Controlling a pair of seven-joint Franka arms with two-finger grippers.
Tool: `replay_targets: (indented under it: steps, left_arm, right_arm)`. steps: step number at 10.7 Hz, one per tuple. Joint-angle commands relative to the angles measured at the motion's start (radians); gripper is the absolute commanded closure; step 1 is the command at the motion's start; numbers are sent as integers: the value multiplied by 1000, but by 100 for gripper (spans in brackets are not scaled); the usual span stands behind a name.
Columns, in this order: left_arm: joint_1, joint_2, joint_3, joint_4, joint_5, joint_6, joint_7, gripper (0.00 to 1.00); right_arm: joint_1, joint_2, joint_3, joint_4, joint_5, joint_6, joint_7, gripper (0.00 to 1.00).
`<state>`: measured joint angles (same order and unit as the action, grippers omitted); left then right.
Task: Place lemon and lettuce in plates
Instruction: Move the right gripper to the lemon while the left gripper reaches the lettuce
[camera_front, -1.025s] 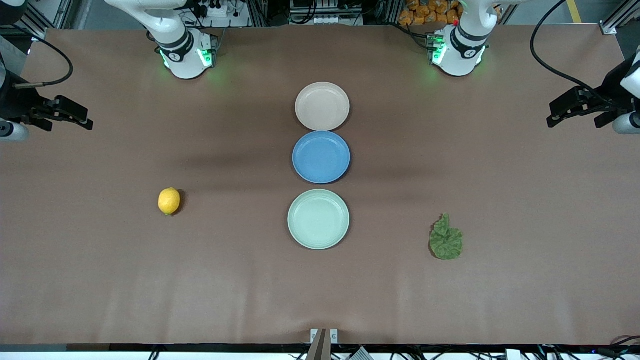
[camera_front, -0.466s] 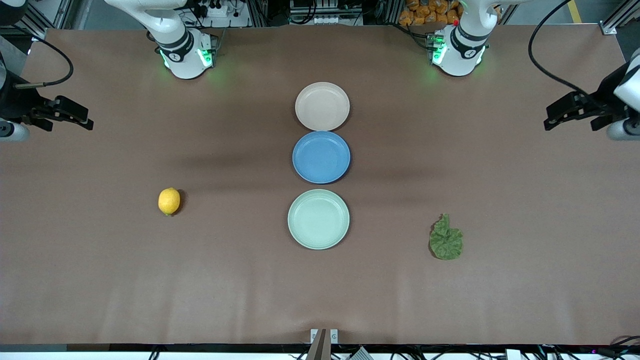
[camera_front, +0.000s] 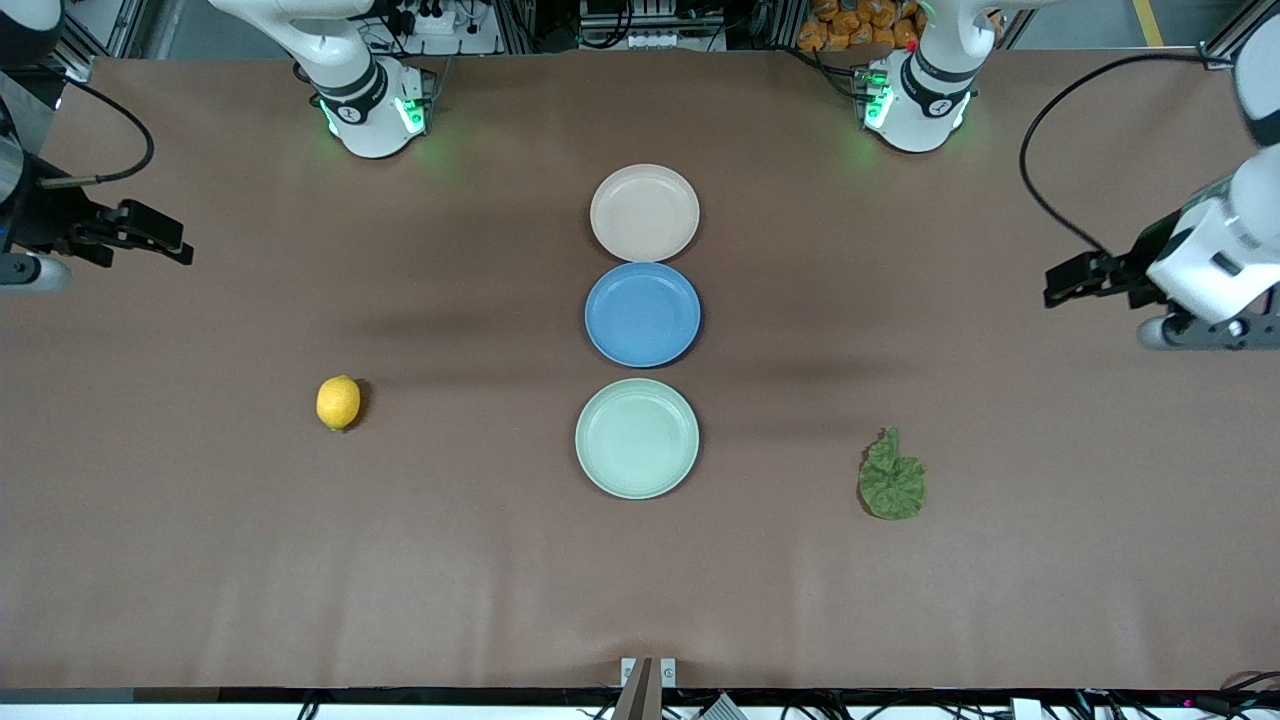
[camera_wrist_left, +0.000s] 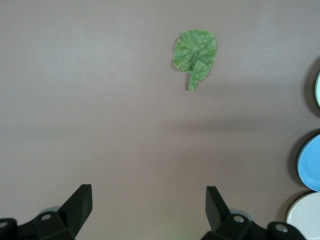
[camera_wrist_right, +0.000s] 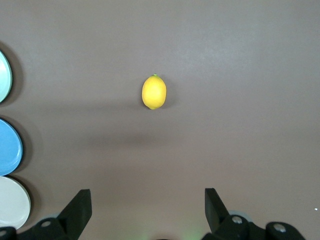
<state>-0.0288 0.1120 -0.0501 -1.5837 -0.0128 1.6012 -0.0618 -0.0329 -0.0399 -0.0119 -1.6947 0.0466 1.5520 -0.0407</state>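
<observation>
The yellow lemon (camera_front: 338, 402) (camera_wrist_right: 154, 92) lies on the table toward the right arm's end. Toward the left arm's end lies the flat green lettuce (camera_front: 892, 480) (camera_wrist_left: 195, 52). Between them three plates form a row: beige-pink (camera_front: 645, 213), blue (camera_front: 643, 314) and mint green (camera_front: 637, 438), the mint one nearest the front camera. All three are empty. My left gripper (camera_front: 1062, 285) (camera_wrist_left: 148, 192) hangs open over bare table at its end, apart from the lettuce. My right gripper (camera_front: 170, 240) (camera_wrist_right: 148, 196) hangs open over bare table at its own end, apart from the lemon.
Brown paper (camera_front: 400, 560) covers the whole table. The arm bases (camera_front: 375, 110) (camera_front: 915, 100) stand along the edge farthest from the front camera. A black cable (camera_front: 1040, 160) loops from the left arm over the table.
The left arm has swung in over the table, toward the lettuce's side, and its wrist has turned. The right gripper has shifted only slightly. Lemon, lettuce and plates have not moved.
</observation>
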Motion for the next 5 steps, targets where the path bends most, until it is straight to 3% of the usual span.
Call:
replay_targets:
  steps: [1, 5]
  left_arm:
    - [-5, -14, -7, -131, 28, 135, -27, 0]
    - [-6, 23, -34, -320, 27, 454, -39, 0]
  right_arm:
    - [-16, 69, 6, 3, 16, 48, 10, 0]
    - [-22, 187, 6, 0, 16, 117, 10, 0]
